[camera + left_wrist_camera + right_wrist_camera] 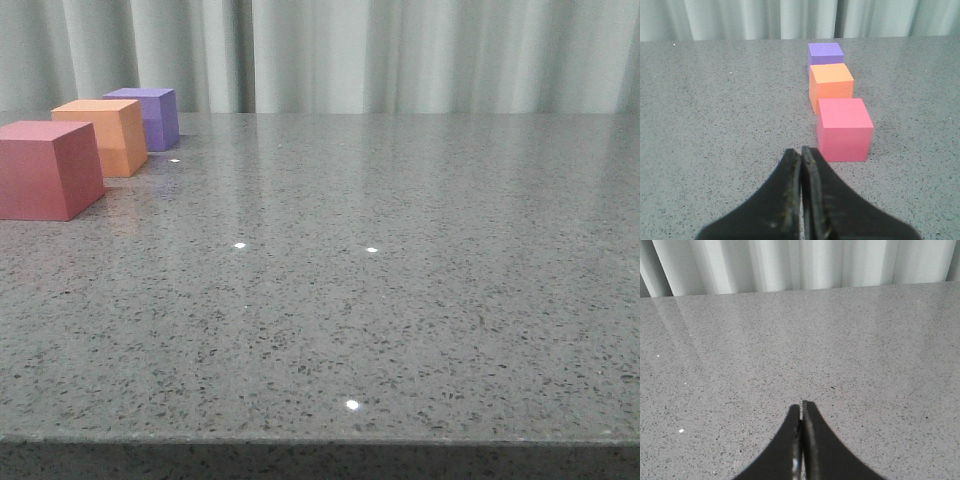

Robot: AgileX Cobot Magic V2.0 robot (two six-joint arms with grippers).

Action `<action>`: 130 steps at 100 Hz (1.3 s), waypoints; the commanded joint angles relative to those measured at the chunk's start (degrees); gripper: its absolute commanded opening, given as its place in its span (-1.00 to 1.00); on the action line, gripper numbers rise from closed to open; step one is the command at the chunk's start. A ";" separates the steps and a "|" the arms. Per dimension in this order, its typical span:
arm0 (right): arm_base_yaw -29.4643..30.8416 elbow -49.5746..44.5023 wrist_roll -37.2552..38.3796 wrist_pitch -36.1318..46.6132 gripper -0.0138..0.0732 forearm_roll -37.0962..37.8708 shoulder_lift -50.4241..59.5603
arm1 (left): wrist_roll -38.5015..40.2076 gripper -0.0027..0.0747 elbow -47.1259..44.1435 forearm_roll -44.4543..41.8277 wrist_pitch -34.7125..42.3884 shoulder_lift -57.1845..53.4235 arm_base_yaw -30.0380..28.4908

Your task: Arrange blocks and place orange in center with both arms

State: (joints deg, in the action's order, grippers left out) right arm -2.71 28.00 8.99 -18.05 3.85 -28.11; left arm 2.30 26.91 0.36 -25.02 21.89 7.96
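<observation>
Three cubes stand in a row at the far left of the table. The pinkish-red cube (45,168) is nearest, the orange cube (104,135) is in the middle, and the purple cube (148,116) is farthest. In the left wrist view the row shows as pinkish-red (845,129), orange (831,86) and purple (825,53). My left gripper (801,150) is shut and empty, just short of the pinkish-red cube and a little beside it. My right gripper (801,405) is shut and empty over bare table. Neither gripper shows in the front view.
The grey speckled table (380,280) runs to a front edge at the bottom of the front view. A pale curtain (400,50) hangs behind the table's far edge.
</observation>
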 commanded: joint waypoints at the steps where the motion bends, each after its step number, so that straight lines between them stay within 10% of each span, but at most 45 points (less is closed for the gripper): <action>1: 0.25 1.60 -0.10 4.60 -0.84 0.33 -0.12 | 0.08 -0.98 1.43 0.08 5.37 0.34 0.64; 44: 0.25 1.60 -0.10 4.60 -0.84 0.33 -0.12 | 0.08 -0.98 -10.83 -2.28 22.68 -7.72 0.64; 130: 0.25 1.60 -0.10 4.53 -0.84 0.33 -0.12 | 0.08 -0.98 -29.45 -3.07 29.97 -23.91 -4.88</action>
State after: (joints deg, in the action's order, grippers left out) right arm -2.71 28.00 8.99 -18.05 3.85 -28.11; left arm 2.30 -0.08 -2.64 0.00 -0.27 3.15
